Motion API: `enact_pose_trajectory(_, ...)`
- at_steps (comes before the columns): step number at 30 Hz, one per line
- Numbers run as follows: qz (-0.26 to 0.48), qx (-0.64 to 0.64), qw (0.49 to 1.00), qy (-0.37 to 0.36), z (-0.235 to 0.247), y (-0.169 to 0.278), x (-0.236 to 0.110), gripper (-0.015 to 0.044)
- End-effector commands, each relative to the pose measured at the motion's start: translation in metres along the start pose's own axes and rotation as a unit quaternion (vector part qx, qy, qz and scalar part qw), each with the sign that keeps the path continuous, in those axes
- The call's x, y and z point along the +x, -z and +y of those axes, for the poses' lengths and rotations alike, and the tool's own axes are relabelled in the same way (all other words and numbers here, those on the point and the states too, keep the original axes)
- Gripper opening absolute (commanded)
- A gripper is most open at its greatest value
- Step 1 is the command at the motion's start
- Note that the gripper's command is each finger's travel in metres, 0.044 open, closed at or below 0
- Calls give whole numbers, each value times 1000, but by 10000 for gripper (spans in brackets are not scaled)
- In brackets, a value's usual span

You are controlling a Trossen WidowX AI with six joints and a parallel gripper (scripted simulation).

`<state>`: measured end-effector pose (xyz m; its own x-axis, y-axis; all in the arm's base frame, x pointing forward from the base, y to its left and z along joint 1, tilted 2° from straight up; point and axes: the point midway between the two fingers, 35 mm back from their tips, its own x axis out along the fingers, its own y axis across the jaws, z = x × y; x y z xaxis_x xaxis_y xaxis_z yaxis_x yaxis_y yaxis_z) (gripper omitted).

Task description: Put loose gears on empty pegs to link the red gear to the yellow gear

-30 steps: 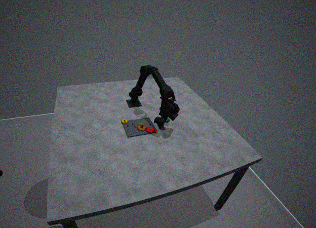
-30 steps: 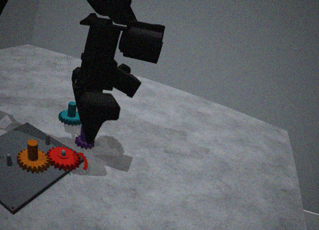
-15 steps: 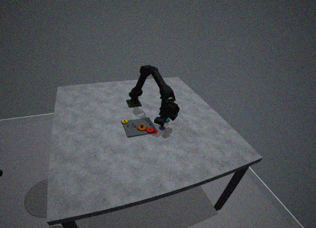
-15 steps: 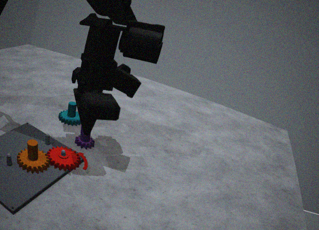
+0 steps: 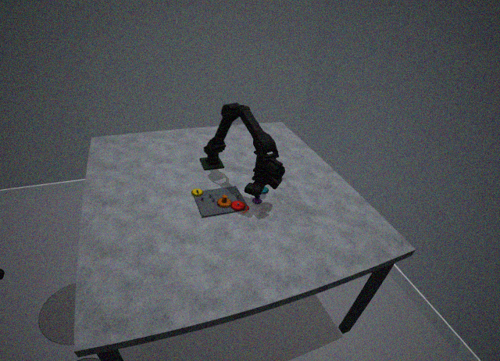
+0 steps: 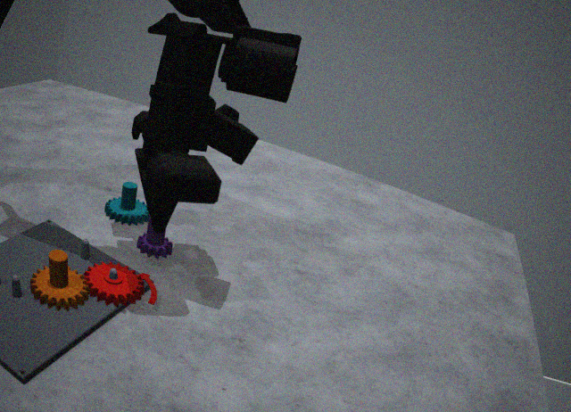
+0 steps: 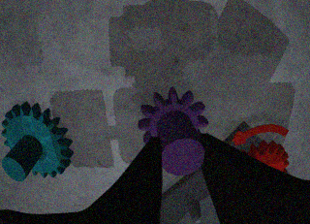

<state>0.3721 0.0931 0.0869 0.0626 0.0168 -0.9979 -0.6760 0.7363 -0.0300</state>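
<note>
Top view, fingers: closed in above the purple gear (image 5: 256, 201) (image 6: 154, 246) (image 7: 174, 122), beyond the board's red-gear corner.
Top view, grey board (image 5: 213, 209) (image 6: 45, 329) (image 7: 184, 195): lying on the table (image 5: 242, 268) (image 6: 368, 306) (image 7: 87, 195), with the yellow gear (image 5: 197, 192) at one corner and bare pegs between.
Exterior view, orange gear (image 5: 223, 202) (image 6: 60, 285): seated on the board, just beside the red gear (image 5: 238, 205) (image 6: 113, 288) (image 7: 269, 155); meshing too fine to confirm.
Exterior view, teal gear (image 5: 265, 190) (image 6: 128, 210) (image 7: 46, 142): standing upright on the table, off the board.
Wrist view, fingers (image 5: 256, 194) (image 6: 157, 230): pinching the purple gear's handle from both sides.
Wrist view, red arrow (image 5: 245, 209) (image 6: 151, 290) (image 7: 262, 130): curving beside the red gear.
</note>
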Motion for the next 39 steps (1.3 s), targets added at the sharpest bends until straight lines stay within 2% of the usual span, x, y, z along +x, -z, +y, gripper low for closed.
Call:
enact_pose_trajectory(1,-2,-2,1000,3,-2,-2,-9,0)
enact_pose_trajectory(39,-12,-2,1000,8,-3,-6,-87,0)
